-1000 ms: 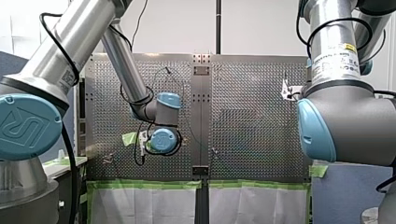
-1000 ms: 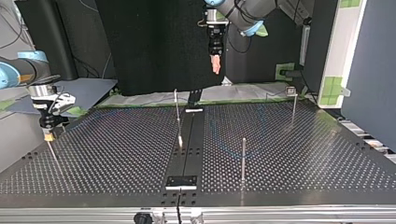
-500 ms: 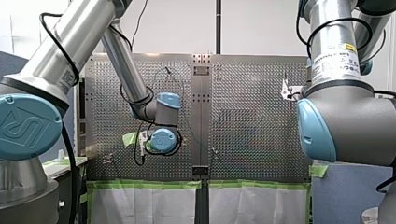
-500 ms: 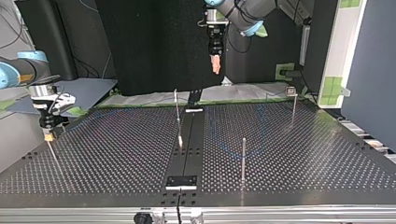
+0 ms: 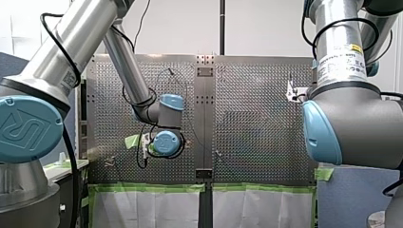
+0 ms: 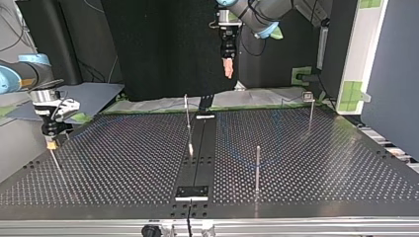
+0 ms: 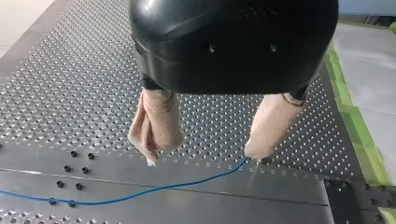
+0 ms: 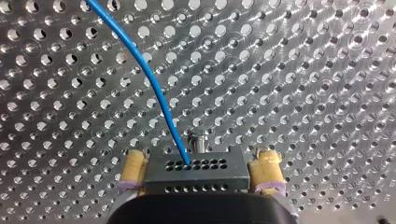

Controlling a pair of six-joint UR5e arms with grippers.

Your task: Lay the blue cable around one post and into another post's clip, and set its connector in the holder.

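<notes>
Posts stand on the perforated table (image 6: 123, 163) around its dark centre strip (image 6: 197, 153), seen in the top view. 1 post (image 6: 187, 116) is at the strip's left edge. A 2nd post (image 6: 257, 168) is just right of the strip, and a 3rd, clip-topped post (image 6: 310, 111) is farther right. A thin rod (image 6: 55, 160) rises well left of the strip, directly under my right gripper (image 6: 50, 140).

The blue cable (image 6: 237, 157) lies flat on the table in a faint arc right of the strip.

My left gripper (image 6: 228, 73) hangs high above the strip's far end, clear of every post. Its 2 beige pads (image 7: 156, 126) are spread wide with nothing between them, and the cable runs on the plate below them.

My right gripper's 2 yellow pads (image 8: 133, 170) press against both ends of the dark connector (image 8: 196, 164), where the cable ends.

Nothing differs from 1 s or 0.5 s ago: arms, cable and connector sit exactly as they did.
</notes>
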